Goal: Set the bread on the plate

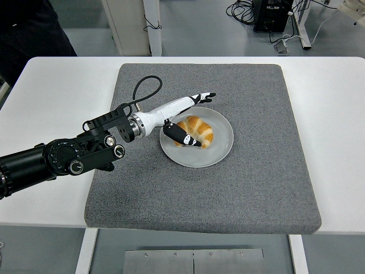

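Observation:
A golden croissant (199,128) lies on a grey plate (219,149) near the middle of the grey mat. My left hand (185,117) reaches in from the left and hovers over the plate's left side. Its fingers are spread: the upper fingers (202,97) point past the plate's far rim, and the thumb (182,136) lies along the croissant's near side. The hand does not grasp the bread. The right arm is out of view.
The plate sits on a grey foam mat (256,194) covering the middle of the white table (331,125). A black cable (145,85) loops above the left wrist. A person in dark clothing (28,28) stands at the top left.

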Controlling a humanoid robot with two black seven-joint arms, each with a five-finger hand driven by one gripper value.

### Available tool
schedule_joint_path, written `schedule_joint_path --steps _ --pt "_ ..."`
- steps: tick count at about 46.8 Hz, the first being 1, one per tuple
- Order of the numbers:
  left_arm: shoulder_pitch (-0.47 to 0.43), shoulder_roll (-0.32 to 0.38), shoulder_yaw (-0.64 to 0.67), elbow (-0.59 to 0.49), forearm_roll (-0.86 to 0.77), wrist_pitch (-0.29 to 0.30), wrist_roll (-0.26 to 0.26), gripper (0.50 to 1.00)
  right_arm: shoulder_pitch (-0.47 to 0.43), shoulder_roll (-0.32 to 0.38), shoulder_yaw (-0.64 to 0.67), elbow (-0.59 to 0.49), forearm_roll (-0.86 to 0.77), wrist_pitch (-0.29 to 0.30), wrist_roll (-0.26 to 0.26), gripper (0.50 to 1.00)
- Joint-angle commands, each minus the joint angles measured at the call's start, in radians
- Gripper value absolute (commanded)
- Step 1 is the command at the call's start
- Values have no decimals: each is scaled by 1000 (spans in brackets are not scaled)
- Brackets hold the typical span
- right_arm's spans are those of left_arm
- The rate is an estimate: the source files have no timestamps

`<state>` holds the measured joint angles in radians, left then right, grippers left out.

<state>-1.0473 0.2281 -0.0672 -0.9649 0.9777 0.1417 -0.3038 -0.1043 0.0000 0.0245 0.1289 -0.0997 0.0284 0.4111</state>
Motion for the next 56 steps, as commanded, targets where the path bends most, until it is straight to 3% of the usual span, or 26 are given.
schedule_joint_path --steps 1,11,26,37,46,56 --pt "6 4 -45 0 -2 -36 0 968 0 0 0 0 0 -1 0 1000" --pt "12 22 -143 0 -91 -70 2 969 0 0 0 0 0 1 0 1000" --pt "27 54 -278 2 -434 -54 3 972 0 0 0 0 0 -1 0 1000" --pt "41 40 -321 2 -553 4 0 971 0 0 0 0 0 1 0 1000" --pt "67 -29 -338 9 -580 197 -1 972 0 0 0 0 0 -1 0 1000" --pt "139 -67 -462 49 -636 200 -37 975 0 0 0 0 0 1 0 1000"
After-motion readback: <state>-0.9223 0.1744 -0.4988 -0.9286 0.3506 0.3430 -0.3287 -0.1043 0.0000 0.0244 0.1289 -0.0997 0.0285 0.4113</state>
